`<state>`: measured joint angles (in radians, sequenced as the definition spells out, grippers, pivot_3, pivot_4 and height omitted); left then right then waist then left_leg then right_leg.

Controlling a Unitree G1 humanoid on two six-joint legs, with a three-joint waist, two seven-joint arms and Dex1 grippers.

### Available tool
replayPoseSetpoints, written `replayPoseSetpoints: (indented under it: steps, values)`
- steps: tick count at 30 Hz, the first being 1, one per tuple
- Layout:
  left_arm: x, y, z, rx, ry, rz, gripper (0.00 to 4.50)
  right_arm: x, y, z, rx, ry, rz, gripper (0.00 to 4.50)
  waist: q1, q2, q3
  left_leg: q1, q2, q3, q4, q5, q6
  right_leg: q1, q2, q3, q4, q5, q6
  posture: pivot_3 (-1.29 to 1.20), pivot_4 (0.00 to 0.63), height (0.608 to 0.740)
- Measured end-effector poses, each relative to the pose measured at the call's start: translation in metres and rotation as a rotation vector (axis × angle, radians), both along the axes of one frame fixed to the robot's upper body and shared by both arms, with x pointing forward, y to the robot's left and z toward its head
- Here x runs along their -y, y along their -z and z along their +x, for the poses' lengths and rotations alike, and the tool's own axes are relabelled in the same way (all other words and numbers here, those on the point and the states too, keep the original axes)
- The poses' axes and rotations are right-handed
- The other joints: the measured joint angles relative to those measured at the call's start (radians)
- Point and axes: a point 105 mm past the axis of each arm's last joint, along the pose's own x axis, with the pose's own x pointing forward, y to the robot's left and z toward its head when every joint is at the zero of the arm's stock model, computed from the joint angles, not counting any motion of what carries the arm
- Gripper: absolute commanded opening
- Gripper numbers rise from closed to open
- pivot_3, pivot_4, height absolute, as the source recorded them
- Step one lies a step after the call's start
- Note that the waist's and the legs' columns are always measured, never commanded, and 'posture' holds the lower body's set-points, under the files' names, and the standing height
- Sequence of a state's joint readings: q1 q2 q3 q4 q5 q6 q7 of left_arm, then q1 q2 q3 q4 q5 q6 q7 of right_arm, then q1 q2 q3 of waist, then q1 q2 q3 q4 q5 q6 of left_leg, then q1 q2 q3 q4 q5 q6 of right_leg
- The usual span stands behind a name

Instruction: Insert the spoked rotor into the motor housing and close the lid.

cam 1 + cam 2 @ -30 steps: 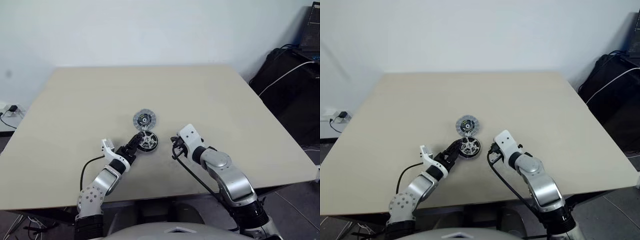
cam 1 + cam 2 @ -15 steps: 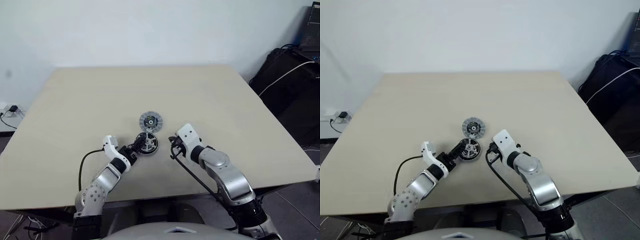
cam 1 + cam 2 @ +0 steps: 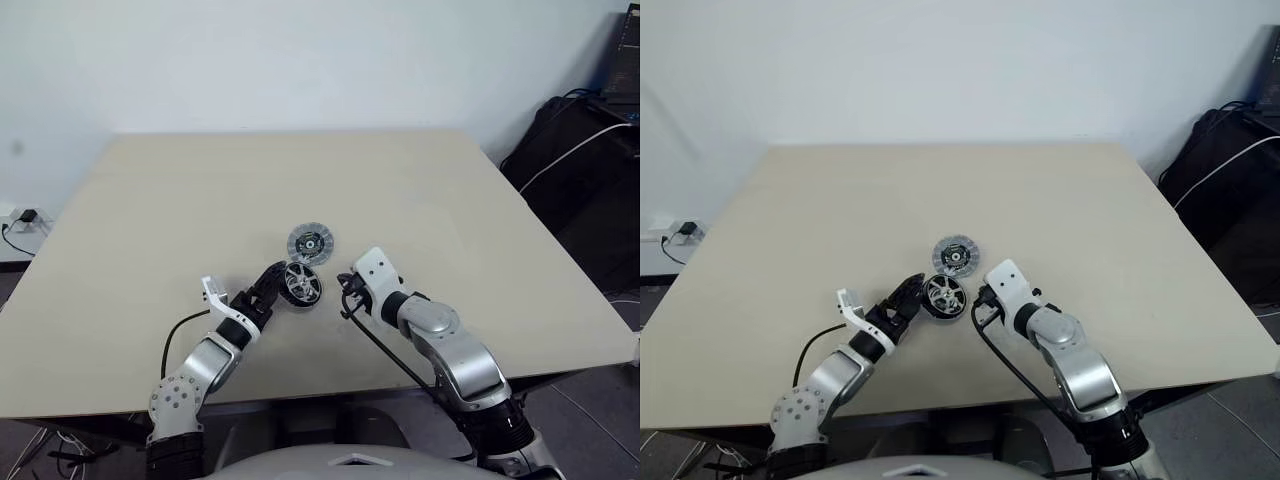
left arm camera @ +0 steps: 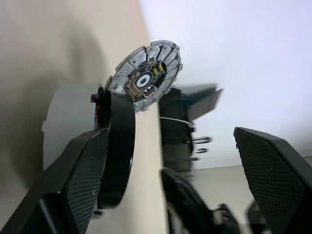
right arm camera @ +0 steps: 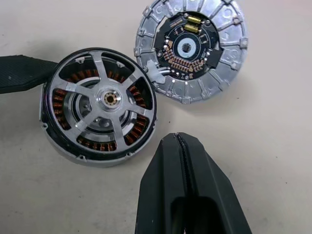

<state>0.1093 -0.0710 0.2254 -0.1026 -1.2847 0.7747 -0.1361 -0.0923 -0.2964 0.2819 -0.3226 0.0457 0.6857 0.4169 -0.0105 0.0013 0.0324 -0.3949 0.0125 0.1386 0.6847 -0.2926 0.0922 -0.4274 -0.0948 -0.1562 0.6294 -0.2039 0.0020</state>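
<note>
While the right pincer (image 5: 183, 161) is staying pressed together, the spread left pincer (image 3: 908, 296) is touching the spoked rotor (image 5: 100, 100) beside the lid (image 5: 191, 48) mid-bench (image 3: 450, 200).

The round spoked rotor (image 5: 105, 101) has bright polished metal spokes and hub inside a dark matt rim, with copper-brown wire windings of the motor housing (image 5: 135, 130) showing between the spokes. The thin round lid (image 5: 191, 48) is dull cast silver-grey metal with a ribbed edge and a dark matt centre carrying small coppery parts. Both lie on a smooth, matt beige table (image 3: 420, 200), and the black gripper fingers (image 4: 85, 168) look like plastic with a finely textured pad surface.
</note>
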Motion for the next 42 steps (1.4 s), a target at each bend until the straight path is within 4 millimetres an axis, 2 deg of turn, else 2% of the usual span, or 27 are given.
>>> replayPoseSetpoints:
  steps: [10, 18, 24, 32, 34, 36, 37, 40, 42]
  values:
    - [-0.008, 0.013, -0.002, -0.080, -0.056, -0.007, 4.33, -0.002, 0.001, -0.001, -0.003, -0.010, -0.002, 0.00, 0.001, 0.000, 0.000, 0.000, 0.000, 0.000, 0.000, 0.000, 0.000, 0.000, 0.000, 0.000, 0.000, 0.000, 0.000, 0.00, 0.000, 0.740]
    - [-0.007, 0.015, 0.002, -0.023, -0.085, 0.097, 4.33, -0.003, 0.002, -0.001, -0.006, -0.013, -0.003, 0.00, 0.001, 0.000, 0.000, 0.000, 0.000, 0.000, 0.000, 0.000, 0.000, 0.000, 0.000, 0.000, 0.000, 0.000, 0.000, 0.00, 0.000, 0.740]
    - [-0.021, 0.015, 0.009, 0.025, -0.182, 0.207, 4.33, -0.003, 0.002, -0.001, -0.005, -0.012, -0.004, 0.00, 0.001, 0.000, 0.000, 0.000, 0.000, 0.000, 0.000, 0.000, 0.000, 0.000, 0.000, 0.000, 0.000, 0.000, 0.000, 0.00, 0.000, 0.740]
    - [-0.025, 0.012, 0.011, 0.049, -0.213, 0.209, 4.33, -0.002, 0.002, -0.001, -0.005, -0.012, -0.009, 0.00, 0.001, 0.000, 0.000, 0.000, 0.000, 0.000, 0.000, 0.000, 0.000, 0.000, 0.000, 0.000, 0.000, 0.000, 0.000, 0.00, 0.000, 0.740]
    - [-0.027, 0.015, 0.011, 0.069, -0.230, 0.323, 4.33, -0.002, 0.002, -0.001, -0.005, -0.012, -0.009, 0.00, 0.001, 0.000, 0.000, 0.000, 0.000, 0.000, 0.000, 0.000, 0.000, 0.000, 0.000, 0.000, 0.000, 0.000, 0.000, 0.00, 0.000, 0.740]
    - [-0.028, 0.022, 0.009, 0.106, -0.227, 0.544, 4.33, -0.003, 0.002, -0.001, -0.007, -0.019, -0.008, 0.00, 0.002, 0.000, 0.000, 0.000, -0.001, 0.001, 0.000, 0.000, 0.000, 0.000, 0.000, 0.000, 0.000, 0.000, 0.000, 0.00, 0.000, 0.740]
    - [-0.032, 0.021, 0.008, 0.173, -0.239, 0.709, 4.33, -0.009, 0.002, -0.001, -0.009, -0.036, -0.003, 0.00, 0.000, 0.000, 0.000, 0.000, 0.000, 0.001, 0.000, 0.000, 0.000, 0.000, 0.000, 0.000, 0.000, 0.000, 0.000, 0.00, 0.000, 0.740]
    - [-0.040, 0.011, 0.007, 0.329, -0.231, 0.929, 4.33, -0.021, 0.005, -0.001, -0.026, -0.070, 0.014, 0.00, -0.001, 0.001, -0.001, 0.000, 0.001, 0.001, -0.001, 0.000, 0.000, -0.001, 0.001, 0.000, 0.000, 0.000, -0.002, 0.00, 0.000, 0.740]
    - [-0.044, 0.013, 0.002, 0.430, -0.156, 1.080, 4.33, -0.031, 0.007, 0.002, -0.033, -0.091, 0.031, 0.00, -0.001, 0.004, -0.002, 0.000, 0.002, 0.001, -0.001, 0.000, -0.001, -0.002, 0.001, -0.001, 0.000, 0.000, -0.003, 0.00, 0.000, 0.740]
